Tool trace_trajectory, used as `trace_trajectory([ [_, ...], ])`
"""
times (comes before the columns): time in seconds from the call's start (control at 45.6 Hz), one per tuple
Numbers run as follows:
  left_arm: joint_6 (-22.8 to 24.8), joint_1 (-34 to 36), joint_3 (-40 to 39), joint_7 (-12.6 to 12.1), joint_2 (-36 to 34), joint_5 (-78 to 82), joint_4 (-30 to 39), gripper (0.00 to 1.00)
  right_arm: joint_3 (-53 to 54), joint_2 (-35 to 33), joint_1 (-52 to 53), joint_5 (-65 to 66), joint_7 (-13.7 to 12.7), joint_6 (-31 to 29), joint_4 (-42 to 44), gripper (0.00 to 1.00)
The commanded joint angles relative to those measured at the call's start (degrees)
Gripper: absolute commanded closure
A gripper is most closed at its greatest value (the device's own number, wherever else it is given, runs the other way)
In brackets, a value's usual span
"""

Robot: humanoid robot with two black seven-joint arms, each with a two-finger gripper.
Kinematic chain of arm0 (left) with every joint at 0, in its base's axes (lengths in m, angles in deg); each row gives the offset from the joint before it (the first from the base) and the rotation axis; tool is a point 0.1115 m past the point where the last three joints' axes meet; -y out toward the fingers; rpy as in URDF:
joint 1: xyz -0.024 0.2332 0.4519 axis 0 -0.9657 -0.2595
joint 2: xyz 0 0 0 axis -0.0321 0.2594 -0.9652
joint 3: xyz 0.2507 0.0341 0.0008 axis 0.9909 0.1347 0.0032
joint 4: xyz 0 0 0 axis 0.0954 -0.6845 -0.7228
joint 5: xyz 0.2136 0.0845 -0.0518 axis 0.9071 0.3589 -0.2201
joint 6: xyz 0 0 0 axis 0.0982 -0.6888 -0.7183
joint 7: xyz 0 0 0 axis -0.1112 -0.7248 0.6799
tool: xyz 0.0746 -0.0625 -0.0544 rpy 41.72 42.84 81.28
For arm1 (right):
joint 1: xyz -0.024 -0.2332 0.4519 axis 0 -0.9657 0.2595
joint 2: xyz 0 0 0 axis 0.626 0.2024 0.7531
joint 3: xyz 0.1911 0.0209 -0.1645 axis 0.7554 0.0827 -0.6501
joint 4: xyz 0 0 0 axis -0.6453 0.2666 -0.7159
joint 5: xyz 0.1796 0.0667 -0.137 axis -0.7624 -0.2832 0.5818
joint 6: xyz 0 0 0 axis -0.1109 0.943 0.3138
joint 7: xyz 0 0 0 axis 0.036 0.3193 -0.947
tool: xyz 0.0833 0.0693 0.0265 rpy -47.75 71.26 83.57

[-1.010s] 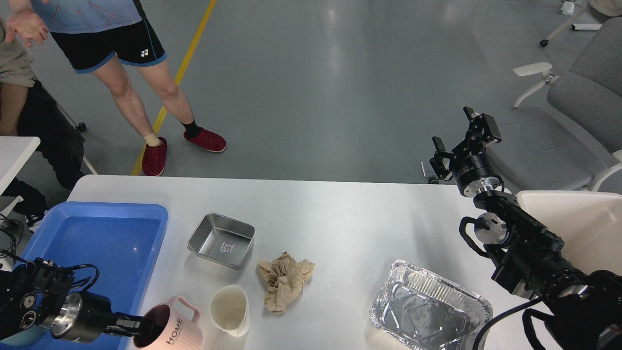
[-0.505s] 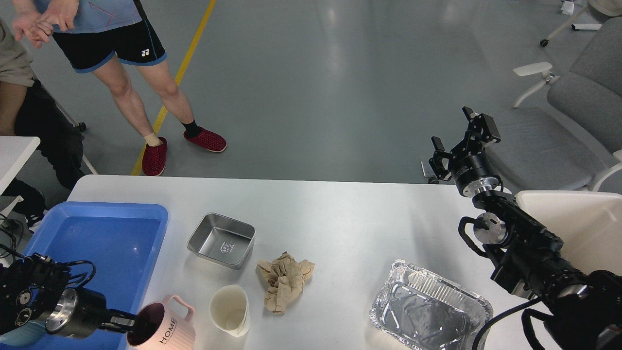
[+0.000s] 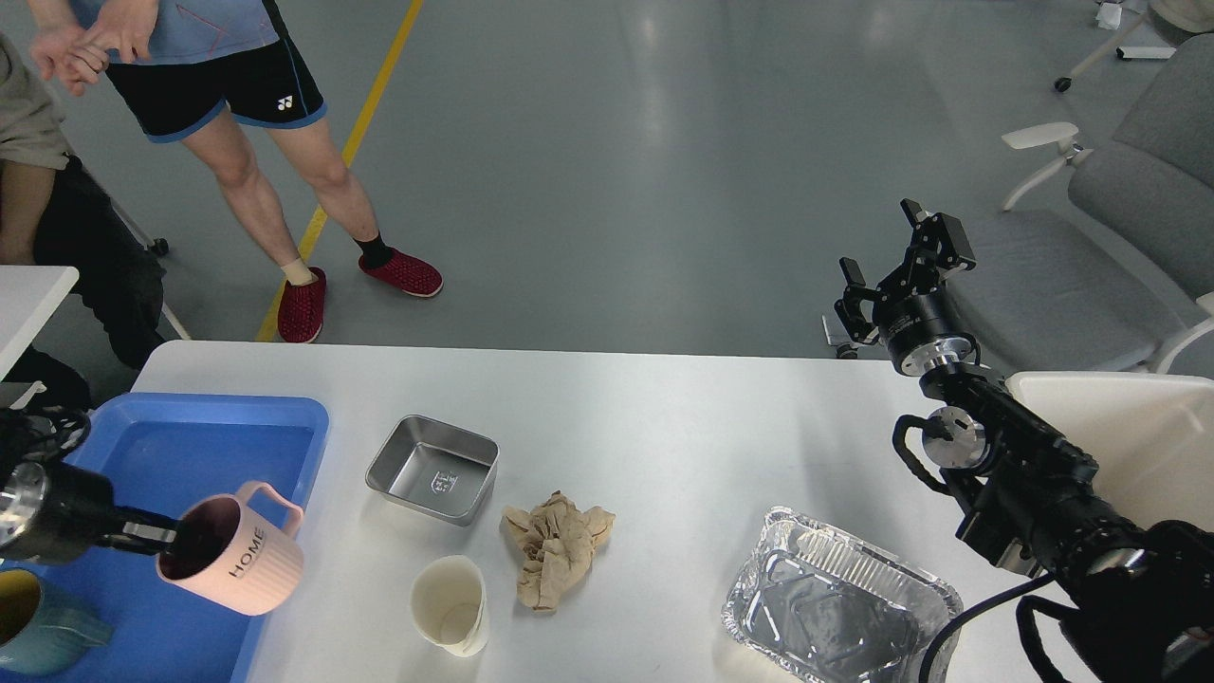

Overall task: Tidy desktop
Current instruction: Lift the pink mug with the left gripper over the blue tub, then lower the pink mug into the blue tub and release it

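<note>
The white desktop (image 3: 664, 417) fills the lower half of the head view. My left gripper (image 3: 156, 541) is shut on the rim of a pink "HOME" mug (image 3: 232, 555), which hangs tilted over the right edge of the blue tray (image 3: 218, 432). My right gripper (image 3: 896, 261) is open and empty, raised above the table's far right edge. On the desktop lie a steel square dish (image 3: 433, 469), a paper cup (image 3: 446, 604), a crumpled brown paper (image 3: 555, 550) and a foil tray (image 3: 839, 607).
A teal mug (image 3: 38, 626) stands in the tray's near left corner. A cream bin (image 3: 1129, 436) sits at the right edge beside my right arm. Two people (image 3: 237, 142) are beyond the far left corner. Grey chairs (image 3: 1119, 218) stand at the far right.
My left gripper has lifted the pink mug off the desktop and carried it left, over the blue tray's edge. The right gripper has risen slightly.
</note>
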Motion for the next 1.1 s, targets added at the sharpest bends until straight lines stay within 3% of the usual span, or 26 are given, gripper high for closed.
trace_trajectory([
  [0.0, 6.3, 11.5, -0.1, 0.5, -4.3, 0.1, 0.8, 1.0, 0.0, 0.0, 0.0, 0.0, 0.0, 0.0, 0.0, 0.0],
  [0.176, 11.8, 19.1, -0.1, 1.3, -7.2, 0.1, 1.3, 1.0, -0.1, 0.6, 0.0, 0.0, 0.1, 0.0, -0.1, 0.0],
  [0.483, 11.3, 16.4, 0.4, 1.1, -8.2, 2.8, 4.3, 1.0, 0.0, 0.6, 0.0, 0.0, 0.1, 0.0, -0.1, 0.0],
  [0.856, 2.2, 2.4, 0.6, 1.0, -10.2, 3.9, 4.1, 1.0, 0.0, 0.9, -0.1, 0.0, 0.1, 0.0, -0.1, 0.0],
  [1.076, -5.6, -7.4, 0.5, 0.3, -10.0, 4.2, 3.5, 1.0, 0.0, 0.8, -0.1, 0.0, 0.1, -0.1, -0.1, 0.0],
])
